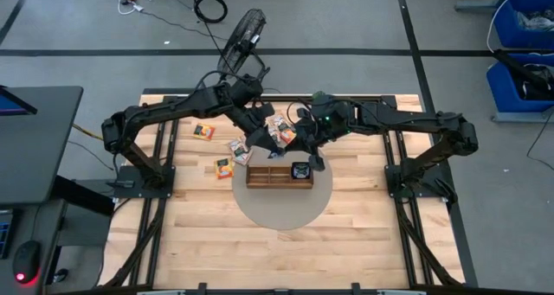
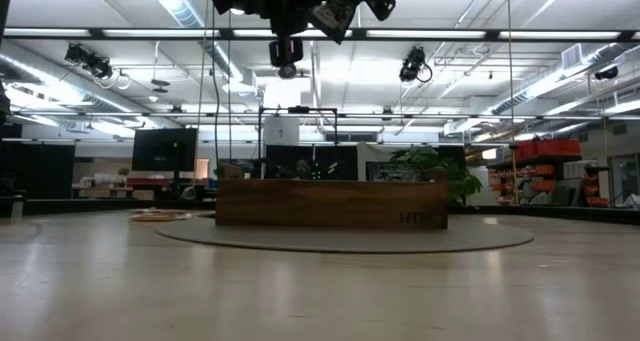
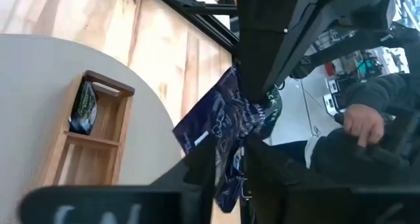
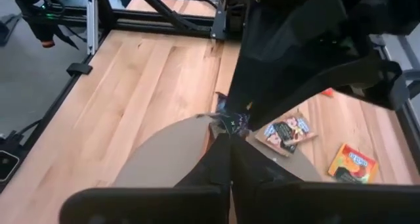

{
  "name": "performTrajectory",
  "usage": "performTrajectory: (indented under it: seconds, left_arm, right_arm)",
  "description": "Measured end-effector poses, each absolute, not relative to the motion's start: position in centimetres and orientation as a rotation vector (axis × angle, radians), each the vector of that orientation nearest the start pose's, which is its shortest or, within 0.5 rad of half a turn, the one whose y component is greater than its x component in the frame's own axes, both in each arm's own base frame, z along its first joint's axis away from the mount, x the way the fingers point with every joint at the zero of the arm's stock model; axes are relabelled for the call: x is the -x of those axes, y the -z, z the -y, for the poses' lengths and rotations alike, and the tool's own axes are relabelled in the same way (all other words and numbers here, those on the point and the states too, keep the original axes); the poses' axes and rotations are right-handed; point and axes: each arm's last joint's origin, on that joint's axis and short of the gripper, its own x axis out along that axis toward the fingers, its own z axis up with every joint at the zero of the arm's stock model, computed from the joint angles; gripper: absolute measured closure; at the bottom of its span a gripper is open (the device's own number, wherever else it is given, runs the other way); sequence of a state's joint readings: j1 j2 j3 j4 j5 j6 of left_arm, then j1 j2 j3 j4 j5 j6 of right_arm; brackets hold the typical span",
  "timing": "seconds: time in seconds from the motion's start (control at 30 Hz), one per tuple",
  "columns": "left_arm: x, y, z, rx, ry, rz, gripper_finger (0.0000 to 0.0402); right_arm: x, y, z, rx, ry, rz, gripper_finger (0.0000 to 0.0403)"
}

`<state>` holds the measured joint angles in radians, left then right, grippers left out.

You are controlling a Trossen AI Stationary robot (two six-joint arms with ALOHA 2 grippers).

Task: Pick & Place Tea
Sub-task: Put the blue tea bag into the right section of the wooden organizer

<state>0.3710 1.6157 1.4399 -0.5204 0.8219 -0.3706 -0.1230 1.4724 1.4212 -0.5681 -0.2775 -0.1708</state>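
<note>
A dark blue tea packet (image 3: 220, 129) hangs in the air above the wooden tray (image 1: 268, 181), between both grippers. My right gripper (image 4: 228, 140) is shut on it. My left gripper (image 3: 226, 184) is slightly open, and the packet's other end sits between its fingers. In the low view the packet (image 2: 335, 16) shows tilted at the top, well above the tray (image 2: 330, 203). A dark packet (image 1: 300, 169) stands in the tray's right compartment. Several more packets (image 1: 240, 148) lie flat on the table on the far side of the tray. My left gripper has a finger on either side of the blue packet's lower end (image 3: 226, 175); I cannot tell whether they still touch it. My right gripper pinches a corner of the blue packet (image 4: 230, 124) between its two shut fingers, slanting down from the table's right side. The packet is lifted clear of the table and tray, tilted.
The tray stands on a round grey mat (image 1: 281, 204). An orange packet (image 1: 203, 131) and another (image 1: 225, 167) lie to the left. A person's hand (image 3: 361, 122) shows beyond the table. The near half of the wooden table is bare.
</note>
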Motion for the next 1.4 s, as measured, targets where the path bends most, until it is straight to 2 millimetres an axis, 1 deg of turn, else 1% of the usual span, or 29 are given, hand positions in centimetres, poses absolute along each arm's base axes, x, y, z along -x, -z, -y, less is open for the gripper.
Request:
performTrajectory:
  seconds: [0.1, 0.23, 0.33, 0.43, 0.6, 0.7, 0.77, 0.93, 1.03, 1.1, 1.23, 1.4]
  left_arm:
    - [-33.5, -32.8, -10.8, 0.747, 0.329, -0.657, 0.0273]
    - [-33.3, -32.8, -11.3, 0.753, 0.316, -0.653, 0.0229]
    - [-32.9, -32.9, -12.0, 0.755, 0.263, -0.646, 0.0205]
    - [-32.7, -32.9, -12.7, 0.739, 0.177, -0.637, 0.0192]
    - [-32.5, -32.7, -13.4, 0.717, 0.023, -0.638, 0.019]
    - [-32.5, -32.5, -13.5, 0.694, -0.067, -0.65, 0.0192]
    - [-32.5, -32.4, -13.4, 0.687, -0.094, -0.657, 0.0192]
    - [-32.5, -32.4, -13.5, 0.671, -0.112, -0.653, 0.0193]
    - [-32.5, -32.4, -13.5, 0.666, -0.115, -0.653, 0.0193]
    - [-32.5, -32.4, -13.5, 0.661, -0.114, -0.653, 0.0193]
    - [-32.5, -32.4, -13.5, 0.642, -0.107, -0.655, 0.0193]
    - [-32.5, -32.3, -13.5, 0.638, -0.106, -0.662, 0.0193]
  right_arm:
    - [-31.5, -35.8, 3.1, 0.03, -0.2, -0.615, 0.0402]
    - [-30.7, -36.0, 3.2, 0.008, -0.165, -0.647, 0.0402]
    - [-30.2, -35.8, 3.4, -0.016, -0.128, -0.701, 0.0402]
    - [-29.7, -34.8, 3.5, -0.027, -0.082, -0.816, 0.0403]
    - [-29.8, -32.1, 3.5, -0.132, -0.044, -0.93, 0.0403]
    - [-29.5, -30.2, 3.5, -0.207, -0.008, -0.979, 0.0403]
    - [-29.4, -28.8, 3.5, -0.261, 0.023, -1.009, 0.0403]
    - [-29.3, -26.3, 3.4, -0.378, 0.087, -1.002, 0.0403]
    - [-29.5, -25.9, 3.5, -0.412, 0.125, -0.98, 0.0403]
    - [-29.6, -25.6, 3.4, -0.401, 0.151, -0.991, 0.0403]
    - [-30.0, -25.2, 3.0, -0.375, 0.144, -0.999, 0.0403]
    - [-30.7, -24.0, 2.3, -0.359, 0.157, -1.06, 0.0403]
